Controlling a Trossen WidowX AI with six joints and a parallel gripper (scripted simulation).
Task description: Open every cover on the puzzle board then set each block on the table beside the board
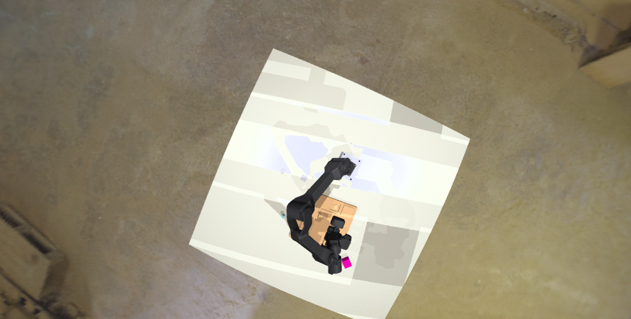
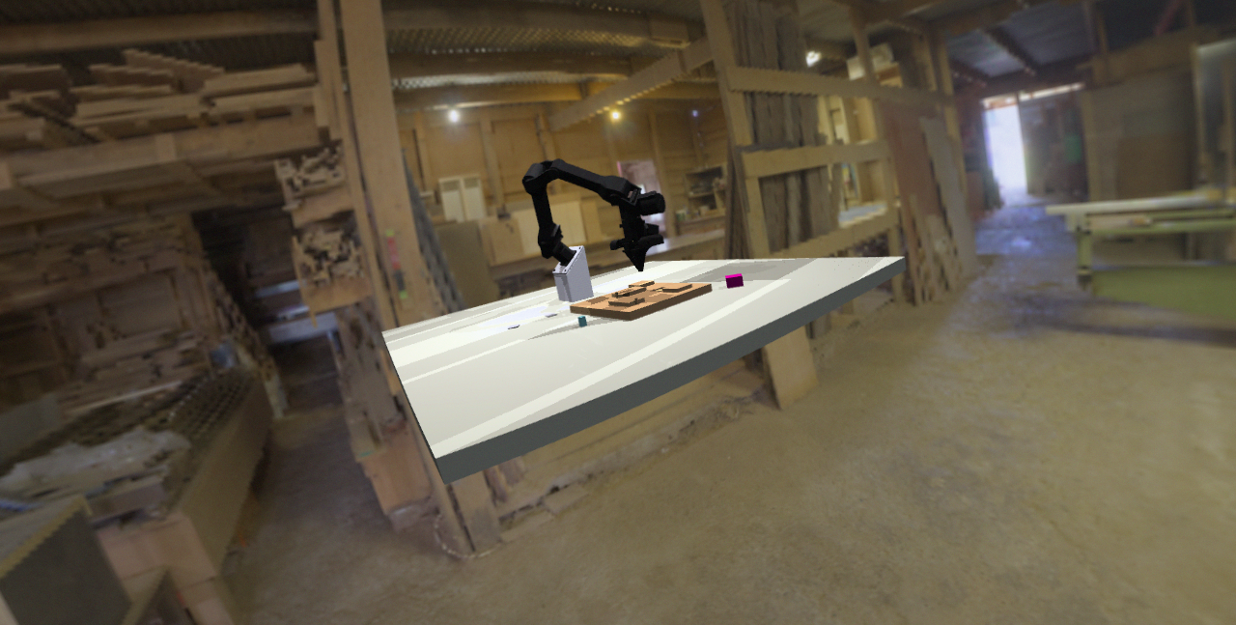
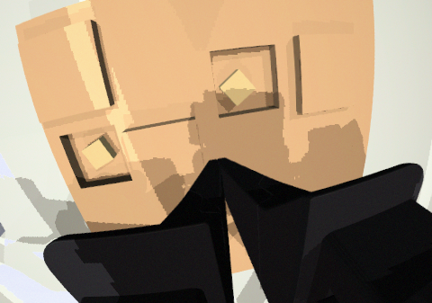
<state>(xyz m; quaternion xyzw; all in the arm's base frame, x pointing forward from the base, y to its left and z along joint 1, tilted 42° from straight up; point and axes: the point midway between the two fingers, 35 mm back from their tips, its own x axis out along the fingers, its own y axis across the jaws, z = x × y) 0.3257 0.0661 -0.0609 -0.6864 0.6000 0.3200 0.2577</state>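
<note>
The orange puzzle board [image 1: 353, 217] [image 2: 657, 304] [image 3: 153, 47] lies on the table. In the wrist view, one pale yellow block [image 3: 99, 155] [image 1: 335, 206] sits turned in an uncovered well at the left. Another pale yellow block [image 3: 238, 86] sits turned in the uncovered upper-middle well. A raised cover [image 3: 49, 78] lies at the upper left, another cover [image 3: 333, 74] at the right. A third cover [image 3: 157, 138] shows partly in the middle, in shadow. My gripper [image 3: 218, 166] [image 2: 640, 269] is shut and empty, above the board, hiding the board's lower part.
A magenta cube [image 1: 346, 262] [image 2: 733, 280] rests on the table beyond the board's end. A small teal block [image 1: 282, 216] [image 2: 581, 321] rests off its opposite side. Two pale flat squares, one here [image 1: 282, 170] and one here [image 1: 303, 178], lie nearer the arm's base [image 2: 573, 277].
</note>
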